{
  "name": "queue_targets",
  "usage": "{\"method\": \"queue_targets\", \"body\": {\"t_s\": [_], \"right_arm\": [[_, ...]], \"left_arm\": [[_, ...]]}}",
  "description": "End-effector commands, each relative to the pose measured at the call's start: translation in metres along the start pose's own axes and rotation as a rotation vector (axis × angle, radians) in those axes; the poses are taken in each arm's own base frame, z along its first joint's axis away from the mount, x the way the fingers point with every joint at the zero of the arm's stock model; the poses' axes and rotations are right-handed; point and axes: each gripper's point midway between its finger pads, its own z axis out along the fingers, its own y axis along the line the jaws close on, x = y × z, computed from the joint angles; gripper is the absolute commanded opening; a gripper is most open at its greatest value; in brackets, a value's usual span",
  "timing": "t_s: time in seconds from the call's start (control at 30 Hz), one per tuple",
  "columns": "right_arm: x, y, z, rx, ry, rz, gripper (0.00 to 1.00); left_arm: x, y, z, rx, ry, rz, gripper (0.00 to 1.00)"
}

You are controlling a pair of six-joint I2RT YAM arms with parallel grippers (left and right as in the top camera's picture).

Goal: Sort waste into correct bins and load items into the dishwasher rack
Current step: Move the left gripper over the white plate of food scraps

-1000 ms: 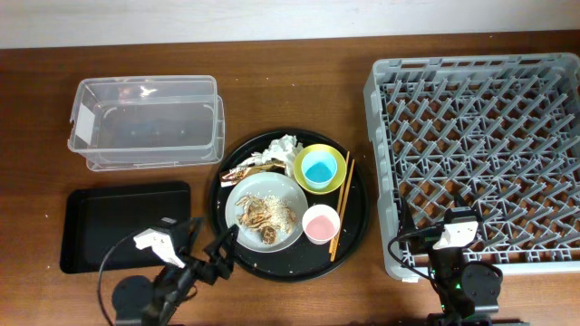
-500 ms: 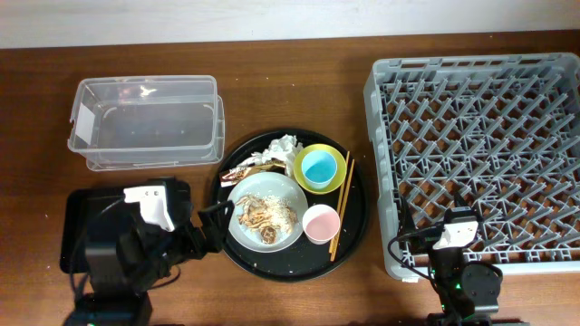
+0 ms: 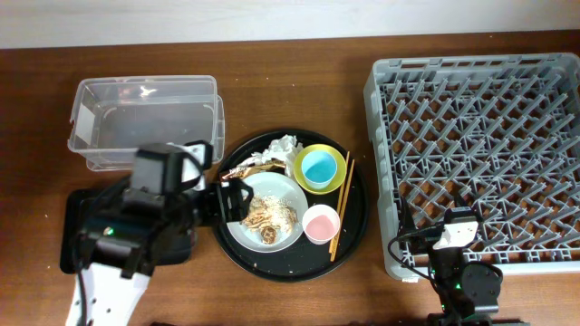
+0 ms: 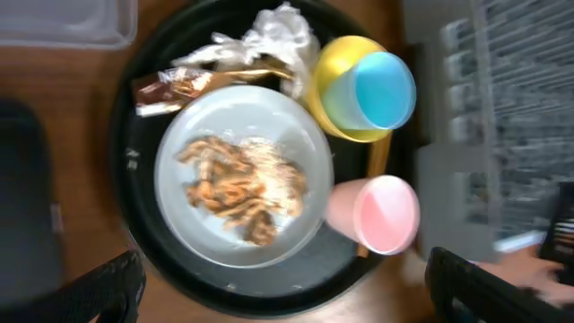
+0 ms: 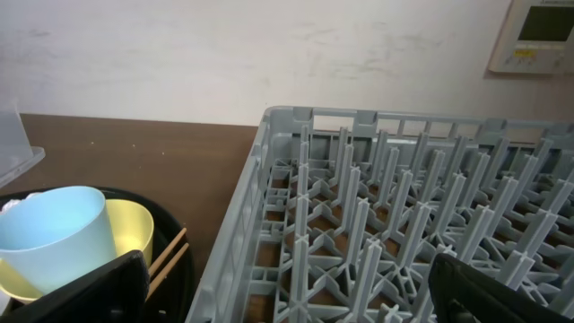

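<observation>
One spread-open left end effector (image 3: 233,198) hangs over the plate (image 3: 290,192) of food scraps (image 3: 265,215).

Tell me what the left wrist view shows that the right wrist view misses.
Left wrist only: the plate with food scraps, the pink cup, the wrapper, the tissue. Right wrist only: the pale wall with a wall panel. Both: the yellow bowl holding the blue cup, the chopsticks, the grey rack.
</observation>
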Motion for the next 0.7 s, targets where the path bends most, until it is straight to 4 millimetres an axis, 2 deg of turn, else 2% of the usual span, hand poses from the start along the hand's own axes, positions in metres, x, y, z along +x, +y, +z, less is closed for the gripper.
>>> {"method": "queue_targets", "body": {"t_s": [0.0, 0.1, 0.23, 0.27, 0.33, 0.43, 0.47, 0.57, 0.6, 0.67], "right_arm": [[0.002, -0.003, 0.0, 0.012, 0.002, 0.001, 0.98], [0.002, -0.003, 0.0, 0.012, 0.002, 0.001, 0.98], [0.002, -0.003, 0.0, 0.012, 0.002, 0.001, 0.99], [0.002, -0.003, 0.0, 0.012, 0.002, 0.001, 0.98], [0.002, -0.003, 0.0, 0.012, 0.002, 0.001, 0.98], [0.002, -0.003, 0.0, 0.012, 0.002, 0.001, 0.99], [0.002, -0.003, 0.0, 0.012, 0.002, 0.001, 0.98], [0.002, -0.003, 0.0, 0.012, 0.002, 0.001, 0.98], [0.002, -0.003, 0.0, 0.012, 0.002, 0.001, 0.98], [0.002, -0.003, 0.0, 0.012, 0.002, 0.001, 0.98]], "left_arm": [[-0.012, -0.002, 0.022, -0.137, -0.009, 0.083, 1.0], [-0.005, -0.007, 0.056, -0.142, 0.076, 0.089, 1.0], [0.009, -0.01, 0.088, -0.106, 0.193, 0.067, 0.99], [0.01, -0.008, 0.094, -0.113, 0.208, 0.064, 0.91], [0.011, -0.007, 0.1, -0.118, 0.218, 0.062, 0.75], [0.003, -0.011, 0.102, -0.102, 0.185, 0.068, 0.62], [-0.001, -0.012, 0.103, -0.097, 0.171, 0.071, 0.53], [-0.012, -0.018, 0.105, -0.078, 0.123, 0.059, 0.52], [-0.014, -0.017, 0.105, -0.086, 0.111, 0.041, 0.46], [-0.018, -0.013, 0.107, -0.118, 0.089, -0.024, 0.44]]}}
